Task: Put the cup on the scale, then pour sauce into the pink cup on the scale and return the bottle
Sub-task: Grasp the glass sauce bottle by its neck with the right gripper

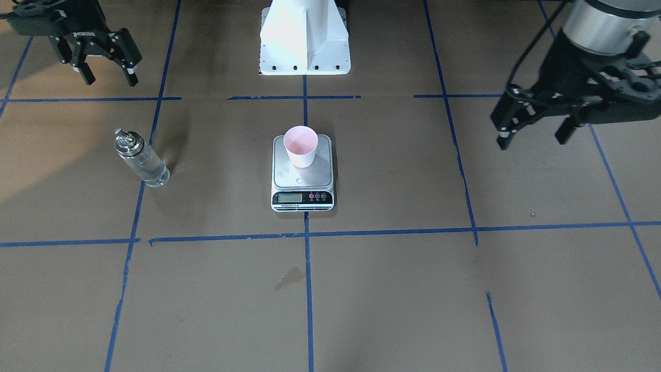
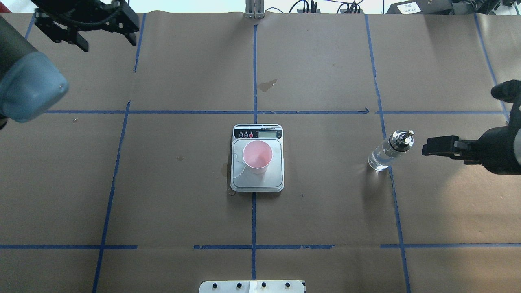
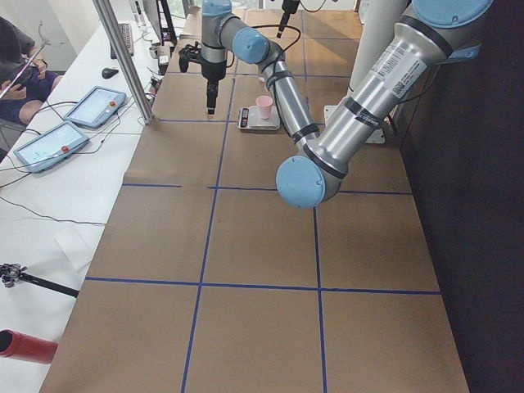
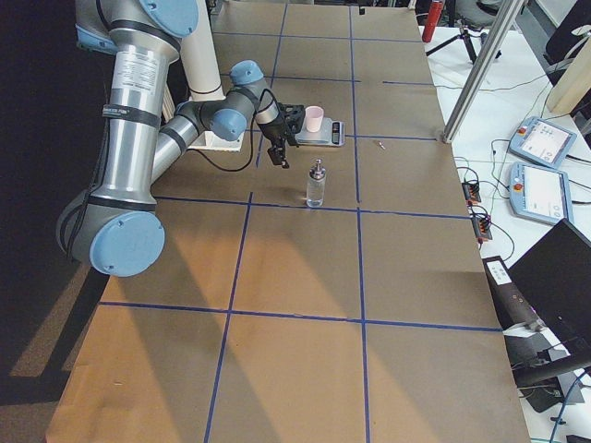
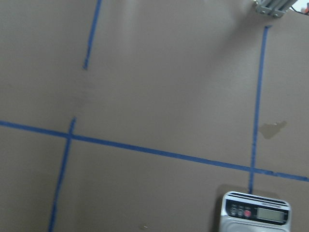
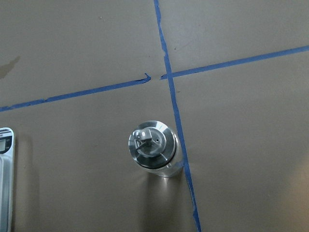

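Overhead exterior view: the small pale pink tapered cup (image 2: 257,156) sits upright on the flat steel-topped kitchen scale (image 2: 276,181), placed for weighing. Well to the right, the clear glass bottle with metal spout (image 2: 390,150) stands alone. The right gripper (image 1: 110,77) is near it, jaws spread, empty. The left gripper (image 1: 533,138) is parked far left, spread wide, holding nothing.

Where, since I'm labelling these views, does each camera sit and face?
Front-facing: across the table, facing the base; left gripper, right gripper show.
Overhead: behind the robot, looking down; both arms.
Exterior left: table's left end; left arm near.
Exterior right: right end; right arm near.
Left wrist: down on the scale; no body.
Right wrist: above the bottle; no body.
Front-facing and overhead share the cup.
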Controlling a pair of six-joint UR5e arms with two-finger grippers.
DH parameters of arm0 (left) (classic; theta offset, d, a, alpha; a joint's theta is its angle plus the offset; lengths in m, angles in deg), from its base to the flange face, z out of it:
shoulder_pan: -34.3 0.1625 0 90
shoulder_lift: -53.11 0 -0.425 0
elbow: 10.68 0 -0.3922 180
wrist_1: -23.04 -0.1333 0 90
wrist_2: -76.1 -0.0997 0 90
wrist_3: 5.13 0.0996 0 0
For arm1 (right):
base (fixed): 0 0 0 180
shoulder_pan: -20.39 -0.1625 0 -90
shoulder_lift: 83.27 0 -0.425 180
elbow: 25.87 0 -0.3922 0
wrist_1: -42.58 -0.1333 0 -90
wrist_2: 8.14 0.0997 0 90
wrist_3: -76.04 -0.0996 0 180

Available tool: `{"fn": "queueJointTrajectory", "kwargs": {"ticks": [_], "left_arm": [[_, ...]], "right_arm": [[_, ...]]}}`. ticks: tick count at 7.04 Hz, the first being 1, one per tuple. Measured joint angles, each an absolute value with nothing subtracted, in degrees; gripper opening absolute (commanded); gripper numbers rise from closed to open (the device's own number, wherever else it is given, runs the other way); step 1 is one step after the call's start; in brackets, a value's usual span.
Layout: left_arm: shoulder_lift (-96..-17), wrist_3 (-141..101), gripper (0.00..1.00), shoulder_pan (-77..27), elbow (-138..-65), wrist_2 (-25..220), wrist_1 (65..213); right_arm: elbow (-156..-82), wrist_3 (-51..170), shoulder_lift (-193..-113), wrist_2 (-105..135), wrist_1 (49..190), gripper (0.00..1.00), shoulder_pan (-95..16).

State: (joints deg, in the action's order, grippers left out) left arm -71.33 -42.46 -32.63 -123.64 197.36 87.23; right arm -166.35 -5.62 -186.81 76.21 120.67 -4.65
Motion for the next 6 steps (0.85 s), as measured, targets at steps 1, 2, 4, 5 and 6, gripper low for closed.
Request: {"fn": "queueJointTrajectory", "kwargs": {"ticks": [1, 2, 4, 5, 6], "left_arm": [[-68.8, -35.2, 1.0, -35.5, -123.5, 197.1, 87.2], [-66.9, -30.0, 1.0, -37.1, -123.2, 196.8, 87.2], [-64.8, -25.9, 1.0, -38.0, -122.9, 196.7, 87.5], [-64.5, -25.5, 1.0, -38.1, -122.8, 196.7, 87.5], [-64.4, -25.4, 1.0, -38.1, -122.8, 196.7, 87.6]], "right_arm": [[-164.6, -8.7, -188.3, 64.4, 119.4, 1.0, 3.1], [-161.2, -9.7, -188.6, 55.9, 117.2, 1.0, 7.2], [-150.0, -4.0, -186.6, 45.5, 105.8, 1.0, 9.8], [-144.6, 1.4, -184.4, 43.3, 99.9, 1.0, 9.9], [-140.8, 5.2, -182.8, 42.4, 95.7, 1.0, 9.9]]}}
